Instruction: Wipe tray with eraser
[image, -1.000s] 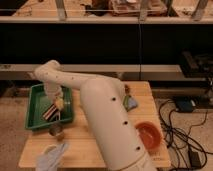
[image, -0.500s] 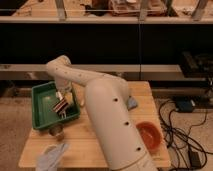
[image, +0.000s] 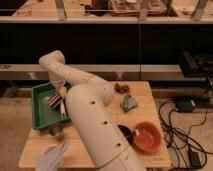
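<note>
From my remote station, I see a crumpled pale blue cloth lying at the near left corner of the wooden table, with a small metal cup just behind it, touching or nearly touching the front rim of the green tray. The tray sits on the table's left side, its far end near the back edge. The gripper hangs over the tray's right half, and a striped block that I take for the eraser sits at its tip, low over the tray floor; I cannot tell how wide the tool stands or whether it truly clamps the block. The robot's white arm sweeps across the middle of the table and hides much of it. Right of the arm lie a brown snack bag, a green chip bag, a dark round object and an orange bowl. No label or writing is legible anywhere. Black cables trail on the floor at far right.
</note>
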